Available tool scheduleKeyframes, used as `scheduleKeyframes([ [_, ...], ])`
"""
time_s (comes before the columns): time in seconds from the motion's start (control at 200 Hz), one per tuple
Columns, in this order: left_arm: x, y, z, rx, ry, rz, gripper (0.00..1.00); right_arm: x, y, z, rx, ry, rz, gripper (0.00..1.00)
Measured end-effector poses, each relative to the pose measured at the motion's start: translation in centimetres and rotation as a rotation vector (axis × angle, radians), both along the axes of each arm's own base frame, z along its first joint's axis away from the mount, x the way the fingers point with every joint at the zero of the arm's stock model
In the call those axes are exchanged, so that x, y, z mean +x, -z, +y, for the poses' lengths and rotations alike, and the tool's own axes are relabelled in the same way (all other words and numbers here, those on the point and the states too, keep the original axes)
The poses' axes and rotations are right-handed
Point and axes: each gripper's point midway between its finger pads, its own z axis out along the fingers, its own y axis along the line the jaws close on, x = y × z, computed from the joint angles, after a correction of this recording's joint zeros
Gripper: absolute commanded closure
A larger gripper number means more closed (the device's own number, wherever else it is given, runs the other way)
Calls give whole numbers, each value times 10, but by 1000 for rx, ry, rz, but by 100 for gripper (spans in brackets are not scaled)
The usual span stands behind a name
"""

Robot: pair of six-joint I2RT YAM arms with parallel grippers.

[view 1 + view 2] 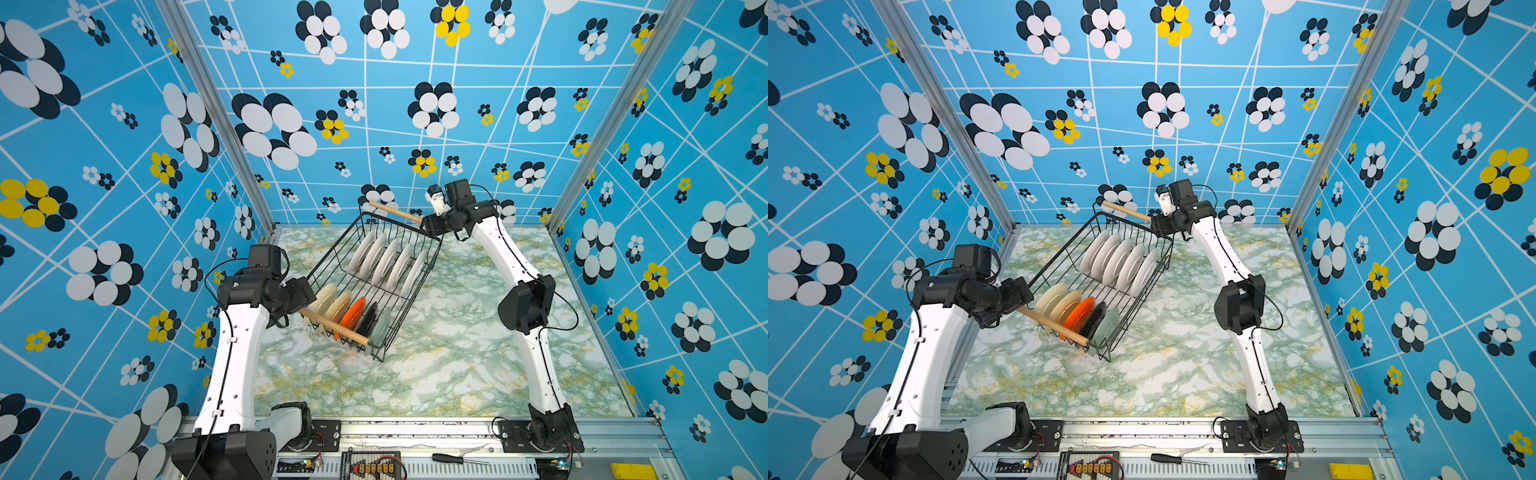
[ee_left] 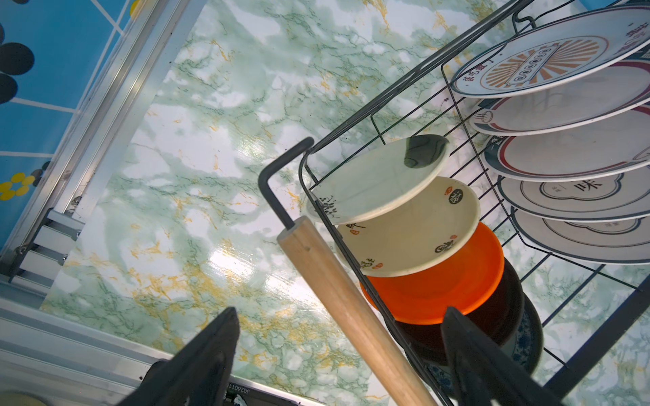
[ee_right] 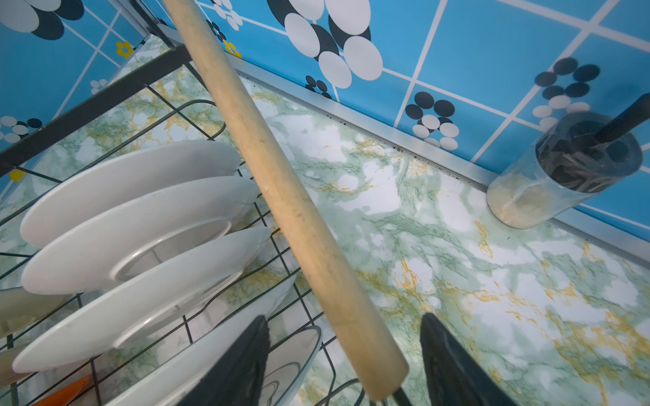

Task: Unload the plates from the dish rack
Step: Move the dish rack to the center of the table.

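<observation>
With the dish rack of plates centred on the bench, your left claw open astride its near handle and right claw open astride its far handle, uneven closing or lifting could tilt it and spill plates.

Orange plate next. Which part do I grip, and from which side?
Grip the orange plate by its top rim, coming down from above, one jaw on each face. It stands on edge in the dish rack, close between a cream plate and a black plate, so only the upper rim is free. The wooden handle beside the row likely blocks a sideways approach.
</observation>
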Motion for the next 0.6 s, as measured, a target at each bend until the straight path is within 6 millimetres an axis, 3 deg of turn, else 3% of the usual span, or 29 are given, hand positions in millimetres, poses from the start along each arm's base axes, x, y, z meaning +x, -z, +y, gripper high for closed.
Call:
scheduleKeyframes([
  [0.6,-6,11,-1,-7,2,27,9,2,3,-4,-33,28,-6,35],
])
